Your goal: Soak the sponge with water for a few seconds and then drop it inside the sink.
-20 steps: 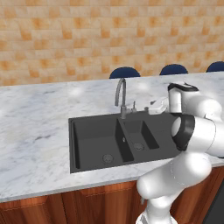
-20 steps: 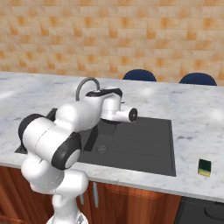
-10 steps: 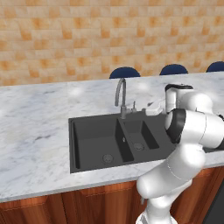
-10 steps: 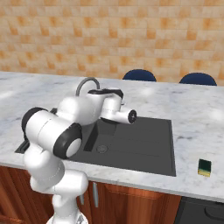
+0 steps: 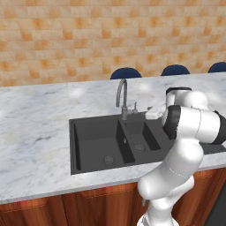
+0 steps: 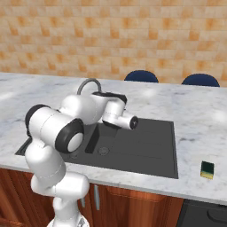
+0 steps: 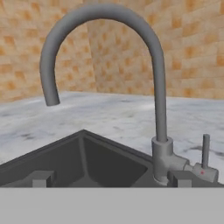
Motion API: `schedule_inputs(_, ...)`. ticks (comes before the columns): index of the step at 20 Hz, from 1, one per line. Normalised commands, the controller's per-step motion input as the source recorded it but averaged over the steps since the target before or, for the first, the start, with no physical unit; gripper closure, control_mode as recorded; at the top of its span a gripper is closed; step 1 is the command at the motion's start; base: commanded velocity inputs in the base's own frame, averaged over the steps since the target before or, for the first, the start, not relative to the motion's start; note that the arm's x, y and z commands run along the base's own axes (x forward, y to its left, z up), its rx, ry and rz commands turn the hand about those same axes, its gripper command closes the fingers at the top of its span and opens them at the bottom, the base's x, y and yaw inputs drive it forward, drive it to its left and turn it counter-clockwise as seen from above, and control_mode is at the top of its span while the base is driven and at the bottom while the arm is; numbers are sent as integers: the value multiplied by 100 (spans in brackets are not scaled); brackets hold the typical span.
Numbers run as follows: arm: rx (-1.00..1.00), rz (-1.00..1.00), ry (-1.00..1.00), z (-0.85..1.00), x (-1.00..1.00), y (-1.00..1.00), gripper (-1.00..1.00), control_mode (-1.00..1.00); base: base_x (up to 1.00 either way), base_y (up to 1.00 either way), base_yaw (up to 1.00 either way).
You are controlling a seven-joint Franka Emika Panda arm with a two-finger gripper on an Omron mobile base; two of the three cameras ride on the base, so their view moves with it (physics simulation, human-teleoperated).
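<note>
Arm swung nearer curved grey faucet (image 7: 131,52), hand (image 7: 111,178) open; matte black sink (image 5: 95,141), green sponge (image 6: 207,169) on marble counter (image 6: 195,119)

1. A grey-veined white marble counter (image 6: 195,115) runs along an orange tiled wall, over wood-fronted cabinets.
2. A black double sink (image 5: 95,141) is set into it, with a grey curved faucet (image 5: 121,97) at the back rim.
3. A small green sponge (image 6: 207,169) lies on the counter, right of the sink, near the front edge.

Matt black sink (image 5: 95,132), dull grey metal faucet (image 7: 131,57), polished marble surface (image 5: 35,119), glossy wooden cabinets (image 5: 66,212).
</note>
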Motion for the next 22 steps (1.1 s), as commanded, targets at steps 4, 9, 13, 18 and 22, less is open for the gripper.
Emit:
schedule_inputs(4,2,0,0,-8,14,1,-100,-100,0,0,0)
schedule_inputs(9,0,0,-3,0,24,0,-100,-100,0,0,0)
schedule_inputs(13,0,0,-2,0,19,0,-100,-100,0,0,0)
schedule_inputs(18,0,0,0,-1,17,0,-100,-100,0,0,0)
schedule_inputs(22,0,0,-1,-3,23,0,-100,-100,0,0,0)
